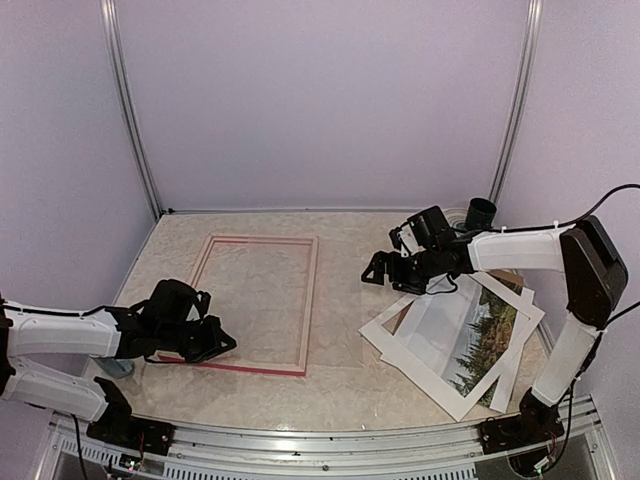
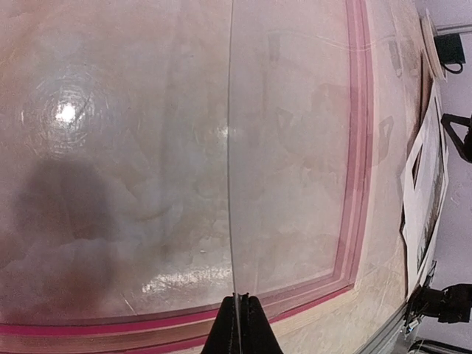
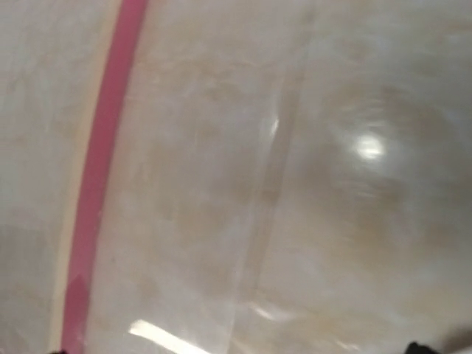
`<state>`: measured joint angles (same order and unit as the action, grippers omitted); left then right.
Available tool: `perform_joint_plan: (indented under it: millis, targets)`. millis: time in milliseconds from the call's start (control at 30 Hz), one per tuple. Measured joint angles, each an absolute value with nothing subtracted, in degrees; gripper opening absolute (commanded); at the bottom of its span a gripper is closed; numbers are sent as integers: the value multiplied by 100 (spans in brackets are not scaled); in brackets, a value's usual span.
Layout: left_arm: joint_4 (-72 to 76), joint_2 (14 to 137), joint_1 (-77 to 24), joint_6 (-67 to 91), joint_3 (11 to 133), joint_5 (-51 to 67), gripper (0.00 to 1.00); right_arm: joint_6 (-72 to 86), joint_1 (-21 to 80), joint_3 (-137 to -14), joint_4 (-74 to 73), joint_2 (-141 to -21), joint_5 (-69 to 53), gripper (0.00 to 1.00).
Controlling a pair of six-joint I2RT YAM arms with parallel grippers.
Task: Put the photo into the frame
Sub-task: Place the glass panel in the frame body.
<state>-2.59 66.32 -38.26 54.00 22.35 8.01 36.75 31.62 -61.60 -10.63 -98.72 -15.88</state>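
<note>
Your left arm and right arm show white shells between black joints. The left tool and right tool are black; black cables loop behind the right tool.

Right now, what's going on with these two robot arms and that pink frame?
The pink-red frame lies flat on the table. The jaws of the left arm are shut over the middle of its near side, apparently pinching the edge of a clear pane lying over it. The right arm hovers beside the frame's right side with its jaws open, holding nothing. The photo lies among white mat borders on the right, not yet in the frame.
</note>
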Motion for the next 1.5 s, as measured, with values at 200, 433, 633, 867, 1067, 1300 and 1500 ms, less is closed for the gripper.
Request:
perform_joint_plan:
  millis: [200, 433, 633, 867, 1067, 1300, 1500]
  targets:
    - [-386, 6624, -3697, 5249, 2209, 729, 17, 3752, 3369, -6514, -1013, -10287, -1741, 99]
    - [-696, 6396, -3518, 5116, 2200, 565, 40, 3940, 3435, -6626, -858, -10626, -1975, 99]
    - [-1184, 6058, -3350, 4958, 2311, 220, 67, 4119, 3446, -6681, -705, -10822, -2206, 99]
    - [-1747, 5870, -2884, 4751, 2842, -242, 93, 4233, 3446, -6687, -548, -11041, -2405, 99]
    - [-1850, 5905, -1984, 4482, 3284, -325, 99, 4233, 3444, -6923, -523, -11262, -2550, 99]
    - [-1715, 6676, -1173, 4106, 3778, -311, 99, 4233, 3369, -7043, -475, -11456, -2759, 99]
    - [-1542, 7122, -851, 3983, 3778, -200, 99, 4289, 3245, -7067, -327, -11542, -2993, 99]
